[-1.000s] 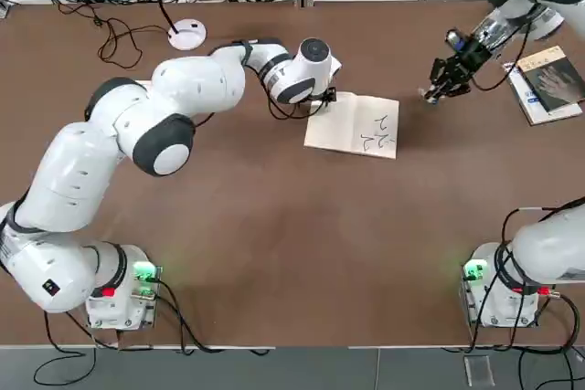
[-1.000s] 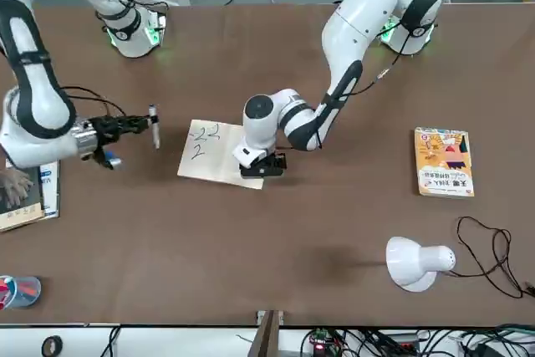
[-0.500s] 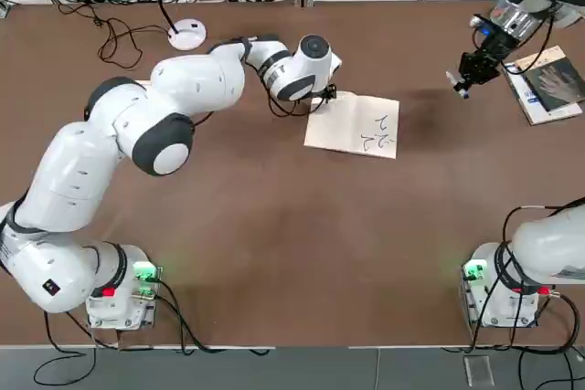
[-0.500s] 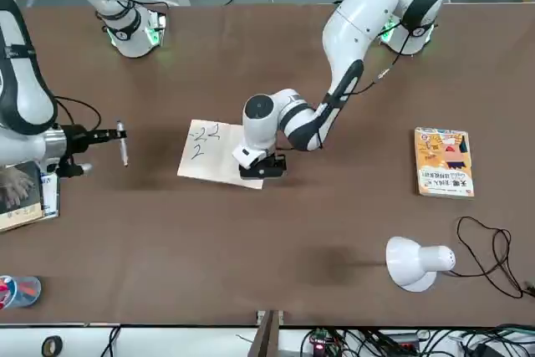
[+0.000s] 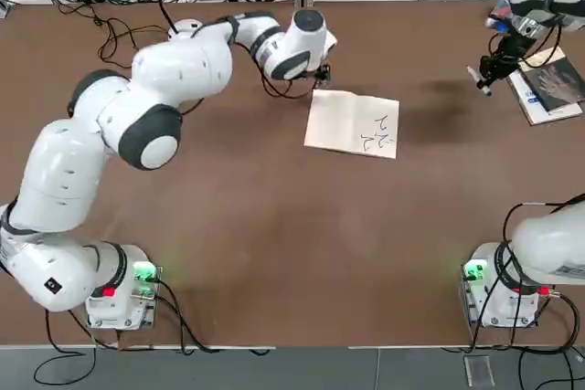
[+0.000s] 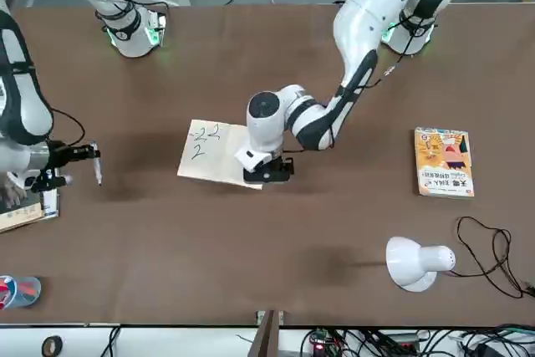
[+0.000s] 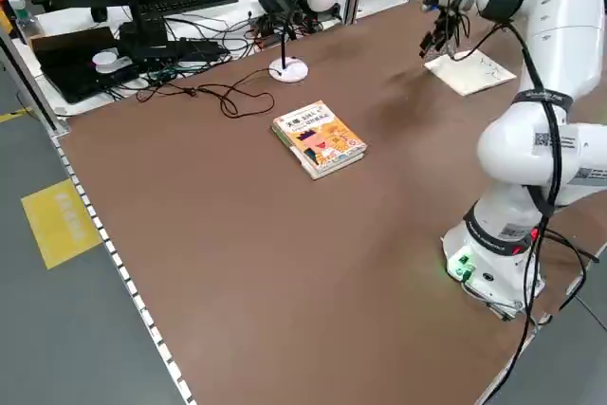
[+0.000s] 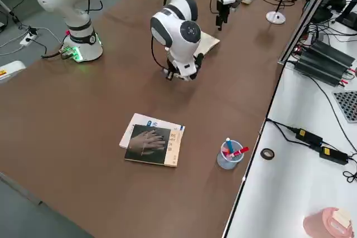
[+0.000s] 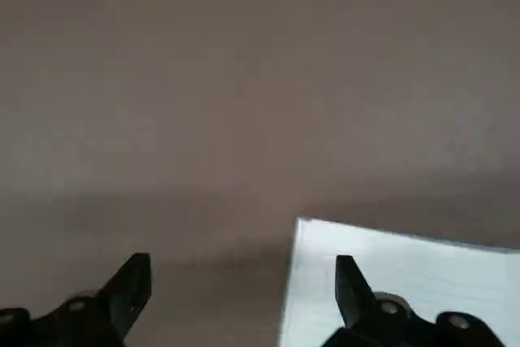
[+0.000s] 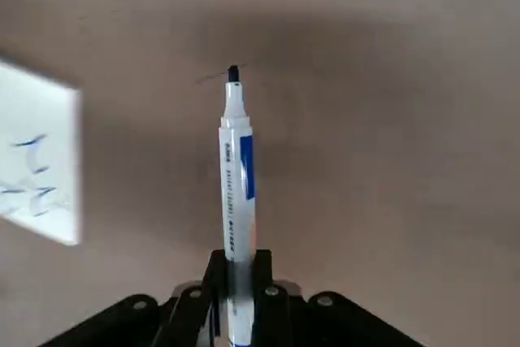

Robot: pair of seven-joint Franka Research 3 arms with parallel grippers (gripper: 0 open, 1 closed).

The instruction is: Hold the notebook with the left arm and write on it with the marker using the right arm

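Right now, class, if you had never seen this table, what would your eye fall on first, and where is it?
The notebook with dark squiggles lies mid-table. The left gripper hangs open over its edge. Off to the robot's right, clear of the page, the right gripper is shut on the marker, near a hand-picture book.

Bare table [image 5: 274, 226] from 3 through 6 to 9 o'clock of notebook [image 5: 352, 123], open passage. Left arm [image 5: 174, 75] blocks 10–11 o'clock. Hand-cover book [image 5: 546, 84] sits at far 3 o'clock edge, lamp [image 5: 187, 34] at 10.
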